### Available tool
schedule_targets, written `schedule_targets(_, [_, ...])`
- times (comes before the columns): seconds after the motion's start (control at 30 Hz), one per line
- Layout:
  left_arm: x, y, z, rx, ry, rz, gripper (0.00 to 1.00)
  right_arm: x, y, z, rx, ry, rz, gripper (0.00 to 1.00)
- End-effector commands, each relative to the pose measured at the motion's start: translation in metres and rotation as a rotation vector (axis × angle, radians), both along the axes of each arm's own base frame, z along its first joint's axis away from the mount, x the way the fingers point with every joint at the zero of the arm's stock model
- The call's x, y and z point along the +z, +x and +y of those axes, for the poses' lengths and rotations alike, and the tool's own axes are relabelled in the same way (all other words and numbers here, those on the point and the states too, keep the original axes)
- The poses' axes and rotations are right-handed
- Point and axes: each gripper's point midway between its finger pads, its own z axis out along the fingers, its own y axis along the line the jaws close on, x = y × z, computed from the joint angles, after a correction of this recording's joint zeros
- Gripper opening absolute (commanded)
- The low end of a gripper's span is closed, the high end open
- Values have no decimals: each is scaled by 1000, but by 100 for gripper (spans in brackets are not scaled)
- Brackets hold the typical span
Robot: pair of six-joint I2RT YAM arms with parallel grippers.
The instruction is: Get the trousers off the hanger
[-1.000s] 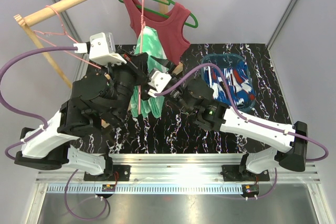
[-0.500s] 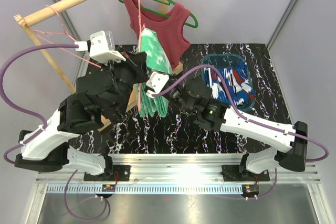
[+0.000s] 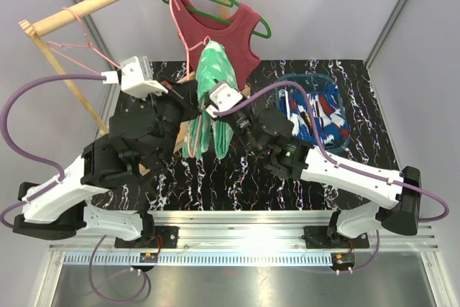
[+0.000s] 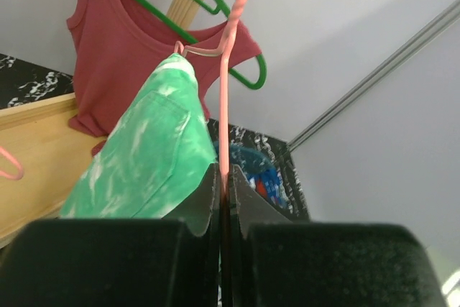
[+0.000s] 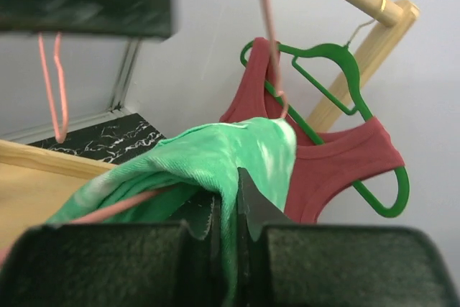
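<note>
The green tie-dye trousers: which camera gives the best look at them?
The top external view: it shows most of the green tie-dye trousers, hanging on the pink hanger. The left wrist view shows one side, beside the wire the left gripper pinches. The right wrist view shows the folded top in the right gripper.

The right gripper (image 5: pixel 228 203) pinches green-and-white tie-dye fabric trousers (image 5: pixel 215 150); beyond it, rightward, a dark red tank top (image 5: pixel 338 159) on a green plastic hanger (image 5: pixel 332 57)

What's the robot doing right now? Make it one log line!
left gripper: shut on pink hanger | right gripper: shut on green trousers | green trousers: draped over hanger | blue trousers: off hanger, at right
</note>
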Motion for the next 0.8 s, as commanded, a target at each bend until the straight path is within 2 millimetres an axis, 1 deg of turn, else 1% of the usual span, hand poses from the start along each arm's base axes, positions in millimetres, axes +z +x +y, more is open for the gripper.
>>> schedule_targets(0.0, [-19,-1,2,18,2,23,0,83,11,-77,-168,397,-51,0])
schedule_targets(0.07, [-28,1,2,32,16,36,0,89,13,-82,-153,425,-40,0])
schedule_targets(0.1, [-35,3,1,38,21,42,0,94,14,-89,-159,441,-43,0])
schedule_targets(0.13, [-36,4,0,34,21,43,0,96,14,-91,-156,447,-43,0])
schedule_targets(0.17, [-39,5,0,32,22,48,0,102,13,-95,-160,463,-49,0])
schedule_targets(0.2, [-45,8,-1,27,24,64,0,108,14,-103,-172,477,-57,0])
schedule_targets(0.23, [-50,10,-2,25,33,74,0,110,14,-105,-172,470,-56,0])
schedule_targets(0.3, [-62,16,-2,37,44,99,0,127,13,-118,-186,494,-72,0])
schedule_targets(0.33, [-72,17,-7,20,62,114,0,129,17,-124,-206,476,-71,0])
schedule_targets(0.37, [-79,19,-8,22,70,125,0,145,15,-135,-218,502,-84,0])
schedule_targets(0.4, [-85,21,-8,21,66,139,0,150,17,-143,-241,502,-81,0])
schedule_targets(0.43, [-91,22,-9,18,72,150,0,148,27,-153,-284,472,-63,0])
schedule_targets(0.47, [-102,23,-11,13,89,165,0,165,25,-168,-304,501,-72,0])
schedule_targets(0.53, [-115,25,-13,4,94,189,0,168,31,-185,-355,488,-57,0])
schedule_targets(0.57, [-127,26,-15,2,117,204,0,181,30,-201,-379,508,-75,0])
schedule_targets(0.6, [-133,27,-16,-3,117,217,0,186,28,-209,-391,506,-79,0])
schedule_targets(0.63, [-139,28,-18,-2,126,227,0,195,24,-218,-405,507,-86,0])
schedule_targets(0.73, [-157,32,-22,-5,153,256,0,201,22,-238,-481,473,-94,0])
schedule_targets(0.77, [-161,33,-23,-3,161,262,0,207,19,-245,-501,476,-103,0])
